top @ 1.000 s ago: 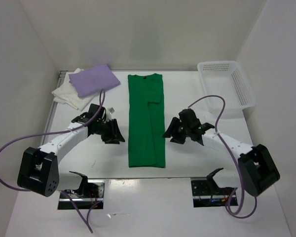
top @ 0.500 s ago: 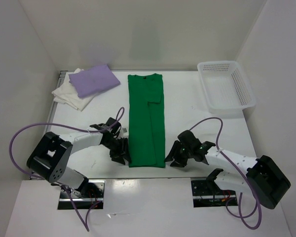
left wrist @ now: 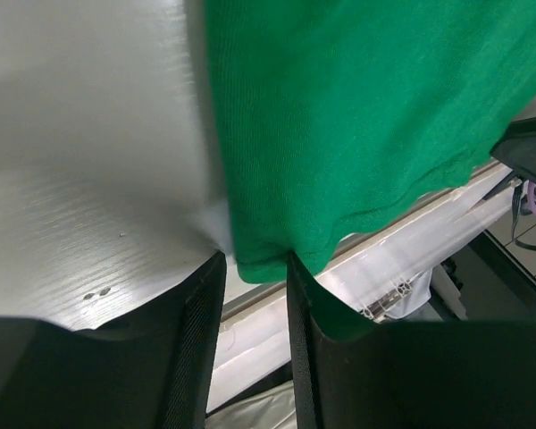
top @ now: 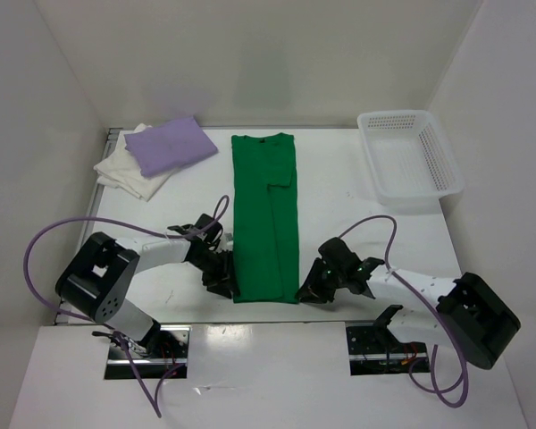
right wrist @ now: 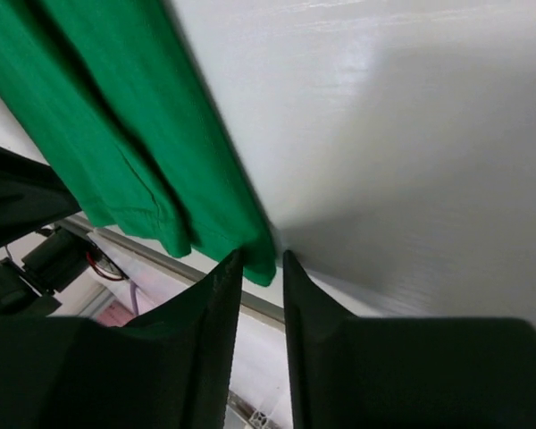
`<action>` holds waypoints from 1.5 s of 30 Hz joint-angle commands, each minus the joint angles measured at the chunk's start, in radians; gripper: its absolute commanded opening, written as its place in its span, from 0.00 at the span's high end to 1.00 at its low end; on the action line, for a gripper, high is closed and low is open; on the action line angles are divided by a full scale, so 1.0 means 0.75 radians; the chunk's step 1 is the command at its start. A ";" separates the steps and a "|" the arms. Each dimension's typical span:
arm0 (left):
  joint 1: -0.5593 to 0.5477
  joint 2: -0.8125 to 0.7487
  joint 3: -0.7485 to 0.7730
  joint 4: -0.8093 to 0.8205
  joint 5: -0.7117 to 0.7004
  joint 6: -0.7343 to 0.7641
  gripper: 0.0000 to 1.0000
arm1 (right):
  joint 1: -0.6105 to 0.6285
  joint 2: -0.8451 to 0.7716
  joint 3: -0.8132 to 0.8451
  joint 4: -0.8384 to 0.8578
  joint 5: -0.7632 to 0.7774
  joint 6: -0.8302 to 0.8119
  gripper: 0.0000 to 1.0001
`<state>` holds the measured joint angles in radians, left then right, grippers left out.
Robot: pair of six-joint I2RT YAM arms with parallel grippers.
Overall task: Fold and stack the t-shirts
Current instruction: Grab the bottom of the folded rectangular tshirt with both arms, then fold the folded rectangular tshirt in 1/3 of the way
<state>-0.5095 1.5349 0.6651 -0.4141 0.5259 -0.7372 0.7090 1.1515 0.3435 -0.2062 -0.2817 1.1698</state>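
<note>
The bright green t-shirt [top: 265,214] lies folded into a long strip down the middle of the table. My left gripper [top: 225,281] sits at its near left corner and my right gripper [top: 308,290] at its near right corner. In the left wrist view the green t-shirt [left wrist: 339,116] has its corner tucked between the left gripper's [left wrist: 255,264] narrowed jaws, with a slim gap beside it. The right wrist view shows the same: the shirt's [right wrist: 116,116] corner lies between the right gripper's [right wrist: 262,264] jaws, not pinched. The lavender t-shirt [top: 170,145] rests folded on the white t-shirt [top: 125,176] at the back left.
A white perforated basket [top: 411,161] stands at the back right. The table's near edge [top: 268,315] runs just below both grippers, with the arm mounts in front of it. Purple cables loop off both arms.
Both arms have swung back toward the near edge and come in at the green shirt's near corners. Both sets of jaws have narrowed around those corners.
</note>
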 commanded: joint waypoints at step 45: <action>0.391 0.586 1.070 -0.064 -0.372 0.191 0.99 | -0.581 0.982 1.266 -0.200 0.075 -0.762 1.00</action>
<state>-0.2394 1.9350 1.4227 -0.4824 0.3050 -0.6300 0.2993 1.8500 1.2438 -0.3836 -0.2981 0.6514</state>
